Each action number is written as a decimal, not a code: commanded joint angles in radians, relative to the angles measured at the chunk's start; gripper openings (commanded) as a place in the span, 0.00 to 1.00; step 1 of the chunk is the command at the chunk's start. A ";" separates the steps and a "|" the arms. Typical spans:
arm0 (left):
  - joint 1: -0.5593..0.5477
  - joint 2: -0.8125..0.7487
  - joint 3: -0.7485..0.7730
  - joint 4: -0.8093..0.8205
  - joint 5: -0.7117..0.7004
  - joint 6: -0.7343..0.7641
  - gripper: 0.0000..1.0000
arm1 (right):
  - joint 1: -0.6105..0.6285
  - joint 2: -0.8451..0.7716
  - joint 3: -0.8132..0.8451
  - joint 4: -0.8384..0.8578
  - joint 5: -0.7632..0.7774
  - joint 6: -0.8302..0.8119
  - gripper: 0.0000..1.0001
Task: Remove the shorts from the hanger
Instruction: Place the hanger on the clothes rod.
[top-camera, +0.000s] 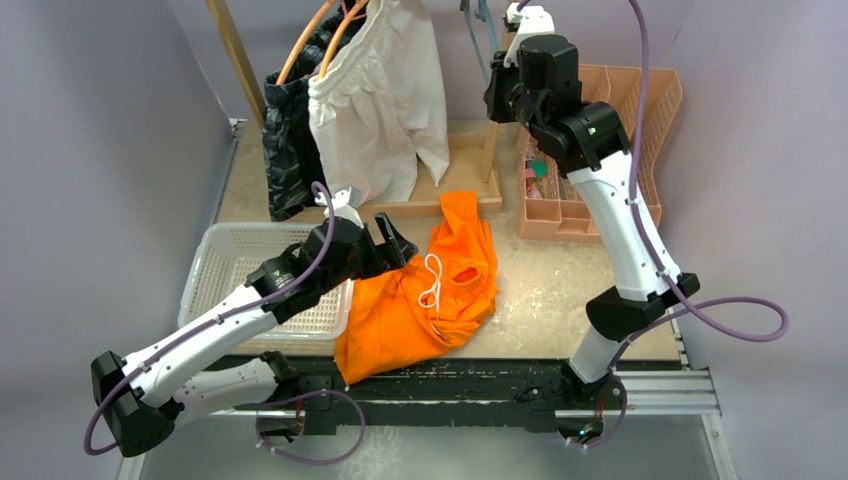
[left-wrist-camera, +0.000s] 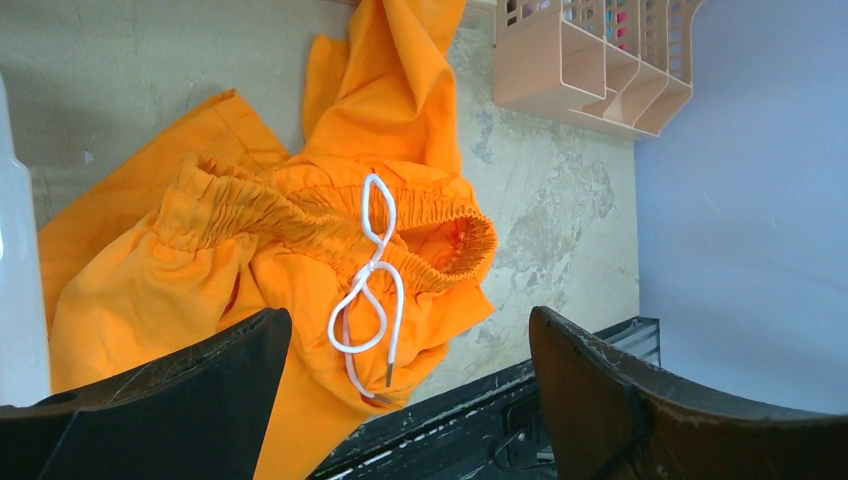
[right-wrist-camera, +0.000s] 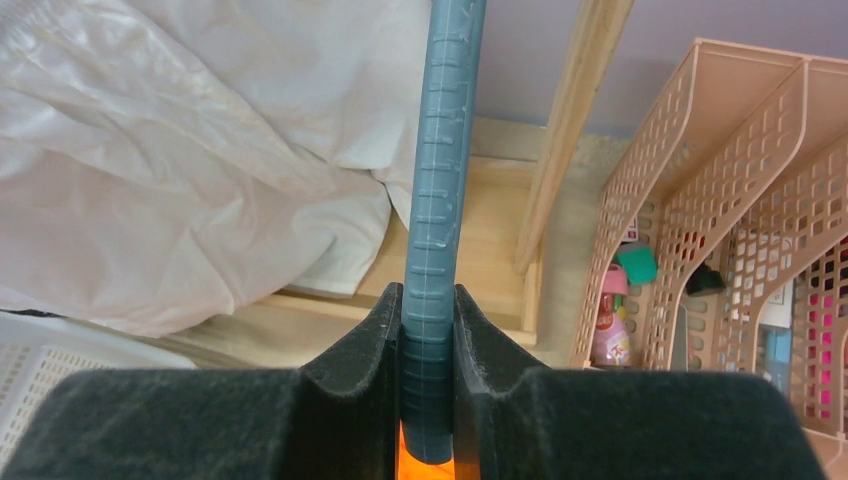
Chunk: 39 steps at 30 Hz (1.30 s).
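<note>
The bright orange shorts (top-camera: 440, 290) lie crumpled on the table, white drawstring (left-wrist-camera: 375, 270) on top of the elastic waist. My left gripper (top-camera: 397, 243) hovers open just above their left side; in the left wrist view the orange shorts (left-wrist-camera: 250, 230) lie beneath and between its wide-apart fingers (left-wrist-camera: 200, 400). The white shorts (top-camera: 375, 100) and the dark camo shorts (top-camera: 290, 150) hang on orange hangers (top-camera: 320, 40) at the back. High at the back, my right gripper (right-wrist-camera: 428, 330) is shut on a bare blue-grey hanger (right-wrist-camera: 440, 200), also visible from above as the hanger (top-camera: 478, 30).
A white mesh basket (top-camera: 225, 260) sits at the left under my left arm. Peach organizer trays (top-camera: 610, 110) holding small items stand at the back right. The wooden rack base (top-camera: 460, 165) and slanted post (top-camera: 235, 50) are behind. A black rail (left-wrist-camera: 480, 420) runs along the near edge.
</note>
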 joint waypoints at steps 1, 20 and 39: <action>0.002 -0.009 0.004 0.063 0.019 -0.019 0.88 | -0.001 -0.015 0.019 -0.029 0.029 -0.007 0.08; 0.002 -0.015 -0.024 0.033 -0.042 -0.070 0.91 | -0.001 -0.530 -0.787 0.402 -0.212 0.047 0.80; -0.115 0.300 -0.030 0.043 0.008 -0.072 0.90 | 0.000 -0.620 -1.546 0.497 -0.255 0.562 0.86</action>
